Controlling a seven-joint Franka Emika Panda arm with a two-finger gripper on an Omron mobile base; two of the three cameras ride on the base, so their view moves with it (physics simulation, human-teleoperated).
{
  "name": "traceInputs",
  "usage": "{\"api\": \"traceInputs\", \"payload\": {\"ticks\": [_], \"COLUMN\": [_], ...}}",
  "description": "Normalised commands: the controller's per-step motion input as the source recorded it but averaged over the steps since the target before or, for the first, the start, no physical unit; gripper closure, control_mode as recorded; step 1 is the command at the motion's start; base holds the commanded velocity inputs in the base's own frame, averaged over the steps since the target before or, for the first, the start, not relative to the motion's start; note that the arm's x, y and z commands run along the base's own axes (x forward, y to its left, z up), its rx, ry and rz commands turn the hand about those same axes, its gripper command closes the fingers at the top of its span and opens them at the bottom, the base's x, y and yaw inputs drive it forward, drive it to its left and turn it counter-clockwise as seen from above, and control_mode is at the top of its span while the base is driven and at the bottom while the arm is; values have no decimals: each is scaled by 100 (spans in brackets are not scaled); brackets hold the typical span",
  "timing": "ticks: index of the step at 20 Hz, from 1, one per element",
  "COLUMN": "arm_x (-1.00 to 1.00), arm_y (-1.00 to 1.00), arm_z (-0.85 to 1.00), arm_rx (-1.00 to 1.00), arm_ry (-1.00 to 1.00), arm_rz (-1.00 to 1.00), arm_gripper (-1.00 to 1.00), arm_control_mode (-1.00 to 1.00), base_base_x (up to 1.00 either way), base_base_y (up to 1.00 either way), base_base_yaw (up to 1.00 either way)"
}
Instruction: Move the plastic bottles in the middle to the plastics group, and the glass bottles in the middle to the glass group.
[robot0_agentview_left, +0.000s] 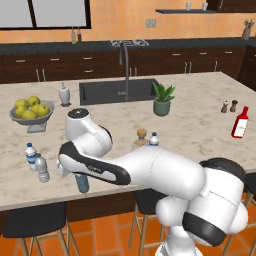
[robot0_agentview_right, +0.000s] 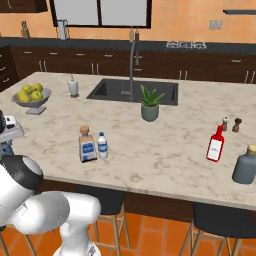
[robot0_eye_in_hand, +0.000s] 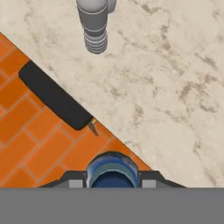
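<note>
My gripper (robot0_eye_in_hand: 113, 177) is shut on the slim, ribbed, blue-tinted plastic bottle (robot0_agentview_left: 82, 183), held upright over the counter's front edge at the left. Just left of it stands the plastics group: a blue-capped, blue-labelled bottle (robot0_agentview_left: 31, 154) and a greyish clear one (robot0_agentview_left: 42, 168), which from above sits ahead of the hand (robot0_eye_in_hand: 94, 24). In the middle remain the cork-stoppered glass bottle (robot0_agentview_left: 141, 137) (robot0_agentview_right: 87, 145) and a clear blue-capped plastic bottle (robot0_agentview_left: 154, 139) (robot0_agentview_right: 102, 145), side by side. The glass group's red bottle (robot0_agentview_left: 240, 122) (robot0_agentview_right: 215, 144) stands at the right.
A fruit bowl (robot0_agentview_left: 31, 118) and a white dispenser (robot0_agentview_left: 64, 94) stand behind the plastics group. Sink (robot0_agentview_left: 117, 91), potted plant (robot0_agentview_left: 163, 99), salt and pepper shakers (robot0_agentview_left: 229, 106) and a grey jug (robot0_agentview_right: 245, 167) are also on the counter. Dark stools (robot0_eye_in_hand: 54, 96) stand below the edge.
</note>
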Motion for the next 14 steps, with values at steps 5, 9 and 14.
{"api": "traceInputs", "payload": {"ticks": [5,9,14], "arm_x": [4,7,51], "arm_y": [99,82,30], "arm_z": [0,0,-2], "arm_rx": [-2,0,0], "arm_ry": [0,0,0], "arm_rz": [3,4,1], "arm_gripper": [100,100,100], "arm_control_mode": [-100,-100,-100], "base_base_x": [0,0,0], "base_base_y": [0,0,0], "base_base_yaw": [0,0,0]}}
